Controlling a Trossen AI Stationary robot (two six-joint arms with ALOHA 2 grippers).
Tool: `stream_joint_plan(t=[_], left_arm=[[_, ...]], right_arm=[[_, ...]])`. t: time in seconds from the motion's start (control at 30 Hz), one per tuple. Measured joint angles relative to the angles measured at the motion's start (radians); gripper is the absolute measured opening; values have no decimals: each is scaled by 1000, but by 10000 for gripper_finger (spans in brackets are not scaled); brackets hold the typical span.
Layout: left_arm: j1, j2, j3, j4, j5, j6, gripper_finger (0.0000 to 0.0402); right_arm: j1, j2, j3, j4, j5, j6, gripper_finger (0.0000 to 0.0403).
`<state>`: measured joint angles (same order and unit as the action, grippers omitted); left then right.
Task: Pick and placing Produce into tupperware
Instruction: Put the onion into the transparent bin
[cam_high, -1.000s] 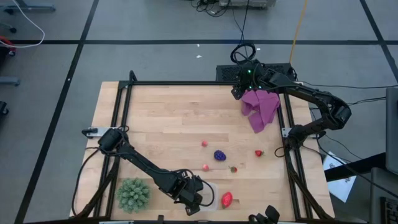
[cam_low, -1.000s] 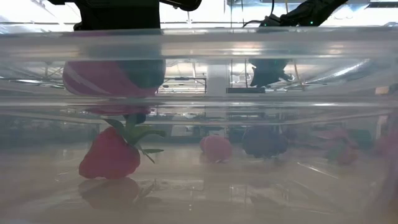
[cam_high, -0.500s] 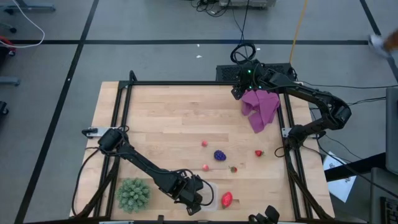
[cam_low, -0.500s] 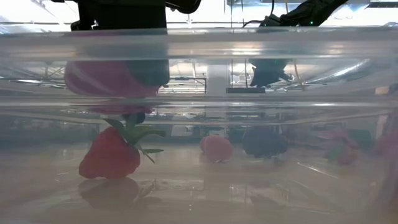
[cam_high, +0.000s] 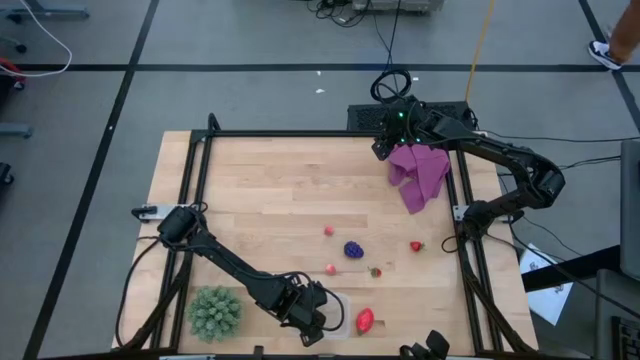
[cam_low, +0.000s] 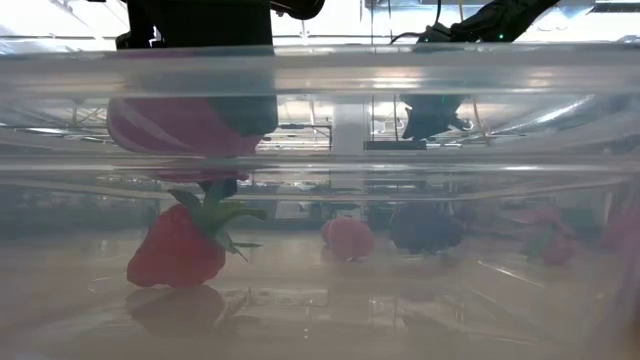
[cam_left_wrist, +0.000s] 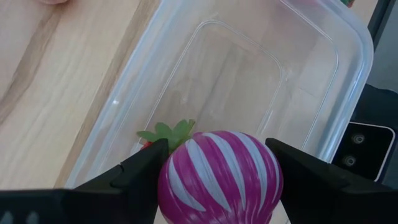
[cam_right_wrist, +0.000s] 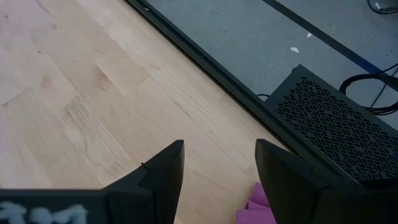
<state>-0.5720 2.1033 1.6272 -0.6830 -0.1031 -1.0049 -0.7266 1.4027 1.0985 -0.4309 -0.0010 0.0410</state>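
One magenta ball (cam_left_wrist: 219, 177) is being held in the left gripper (cam_left_wrist: 217, 180), hanging directly above the tupperware (cam_left_wrist: 348, 81), probably clear of its floor; the right gripper (cam_right_wrist: 217, 168) is idling open far right.

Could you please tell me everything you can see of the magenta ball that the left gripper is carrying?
The magenta ball is round and smooth, looks like glossy plastic, and is magenta with white stripes that curve toward one pole. The left gripper has it clamped between its two dark fingers, one against each side. It hangs over the open clear tupperware, above a red strawberry with green leaves that lies inside. In the low view the ball sits clear of the box floor, not touching the strawberry.
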Motion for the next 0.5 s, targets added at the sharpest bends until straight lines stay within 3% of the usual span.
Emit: stream_joint_plan(t=[0.5], left_arm=[[-4,0,0,35,17,-3,269]], right_arm=[[0,0,0,0,0,0,187]])
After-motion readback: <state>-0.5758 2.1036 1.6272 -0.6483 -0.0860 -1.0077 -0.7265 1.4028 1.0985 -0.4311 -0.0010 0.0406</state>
